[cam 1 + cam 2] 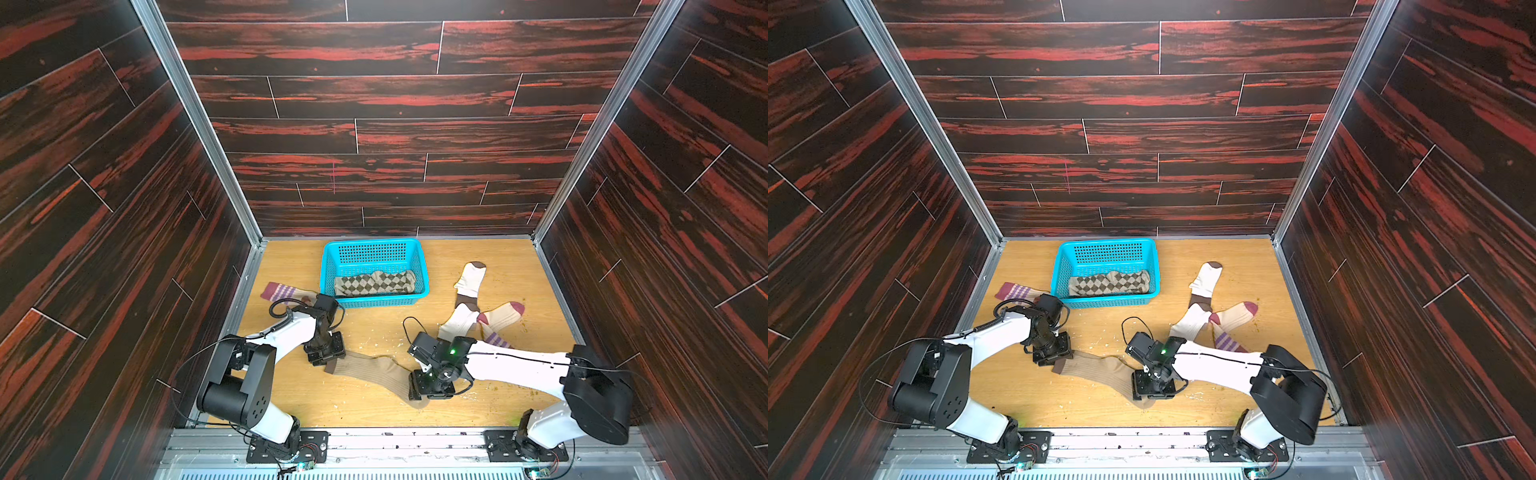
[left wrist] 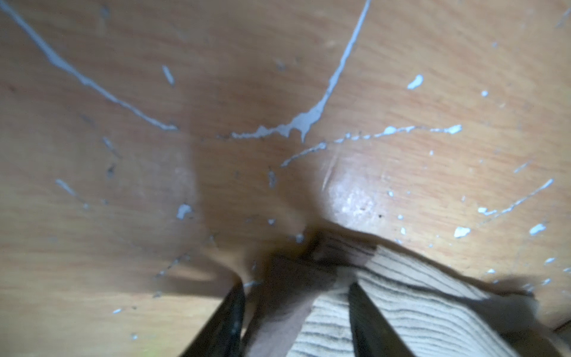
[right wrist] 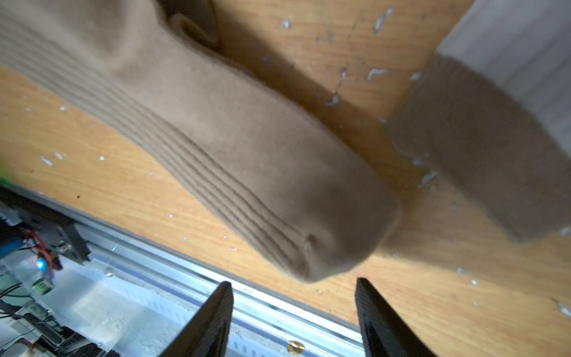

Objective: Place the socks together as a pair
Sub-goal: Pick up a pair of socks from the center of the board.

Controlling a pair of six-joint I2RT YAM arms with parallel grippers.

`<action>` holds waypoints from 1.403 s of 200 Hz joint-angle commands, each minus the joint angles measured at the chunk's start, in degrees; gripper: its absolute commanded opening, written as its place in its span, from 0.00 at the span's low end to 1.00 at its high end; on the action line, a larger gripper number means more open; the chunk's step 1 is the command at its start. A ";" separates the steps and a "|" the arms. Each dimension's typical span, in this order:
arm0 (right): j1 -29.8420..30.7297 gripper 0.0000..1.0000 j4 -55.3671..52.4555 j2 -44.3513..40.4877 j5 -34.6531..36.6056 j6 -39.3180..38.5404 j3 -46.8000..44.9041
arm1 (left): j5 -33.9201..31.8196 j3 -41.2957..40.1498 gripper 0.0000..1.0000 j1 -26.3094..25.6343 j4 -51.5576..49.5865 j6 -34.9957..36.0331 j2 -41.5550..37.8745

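In both top views, the ribbed tan sock (image 1: 370, 372) (image 1: 1096, 370) is lying flat on the table (image 1: 307, 399), the left gripper (image 1: 326, 359) hovering at its brown cuff and the right gripper (image 1: 419, 392) at its toe. In the left wrist view, the fingers (image 2: 370, 324) are standing apart, straddling the cuff. In the right wrist view, the fingers (image 3: 213, 324) are gaping wide, with the toe lying just ahead of them.

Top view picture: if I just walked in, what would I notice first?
Probably the bright blue basket at the back of the wooden table, with argyle socks lying inside. Next, the long ribbed tan sock stretched across the front, the left arm over its brown cuff and the right arm over its toe end. To the right, white-and-brown socks and a purple-striped sock lie crossed in a heap.
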 commanded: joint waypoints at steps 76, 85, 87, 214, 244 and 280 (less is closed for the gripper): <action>-2.53 0.62 3.28 6.82 -0.26 -0.56 -1.69 | 1.57 -2.62 0.16 -1.17 -0.31 -0.66 2.23; -2.61 0.56 4.04 8.12 -0.80 -1.52 -0.92 | 2.09 -2.62 0.14 -1.25 -0.10 -0.75 2.20; -2.61 0.55 4.12 8.49 -0.95 -1.73 -0.61 | 2.20 -2.62 0.14 -1.29 -0.09 -0.75 2.18; -7.00 0.00 -17.41 1.86 5.61 -11.22 28.90 | 3.77 21.93 0.09 2.30 -13.31 -2.54 -9.59; -12.96 0.00 -21.00 6.10 3.94 -17.01 41.61 | 3.86 29.59 0.10 4.69 -13.15 -2.08 -8.64; -22.08 0.00 -22.81 16.41 1.16 -25.10 56.41 | 3.55 36.73 0.10 6.96 -10.03 -1.64 -2.46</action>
